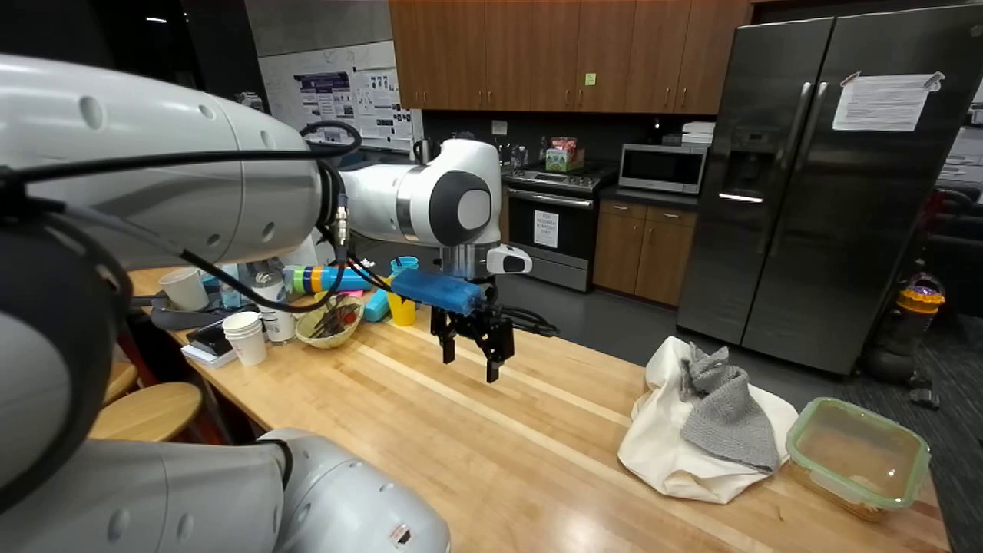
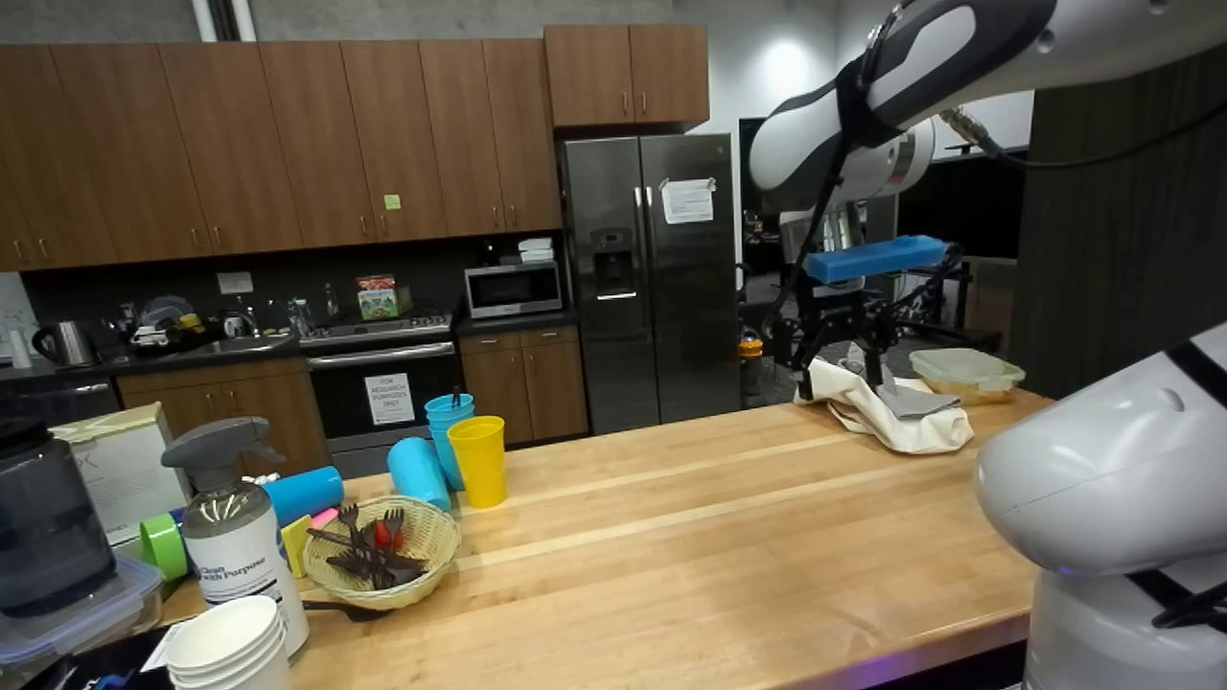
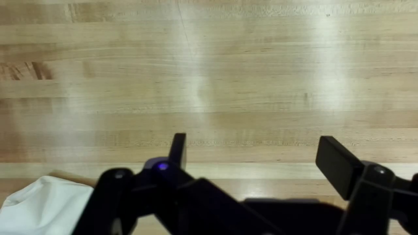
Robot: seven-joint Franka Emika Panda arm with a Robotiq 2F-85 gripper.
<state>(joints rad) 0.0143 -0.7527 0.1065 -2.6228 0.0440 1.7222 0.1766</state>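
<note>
White stacked cups (image 1: pixel 245 339) stand toward the left end of the wooden table (image 1: pixel 491 430) in an exterior view. To their right sits a wicker basket (image 1: pixel 326 342) with dark utensils (image 1: pixel 332 319), then an upright yellow cup (image 1: pixel 402 311). The gripper (image 1: pixel 470 366) hangs above the table, its jaws set wide apart. Further right, a cream cloth (image 1: pixel 659 434) bears a grey cloth (image 1: pixel 731 422); just beside them stands a lidded, green-rimmed container (image 1: pixel 858 457).

From afar I see a wooden table (image 2: pixel 671 556) bearing a rumpled cream cloth (image 1: pixel 651 455), a green-lidded container (image 1: pixel 858 449), a wicker basket (image 2: pixel 443 544), a yellow cup (image 2: pixel 479 462), blue cups (image 2: pixel 419 472), a spray bottle (image 2: pixel 237 551) and stacked white paper cups (image 2: pixel 225 640).
</note>
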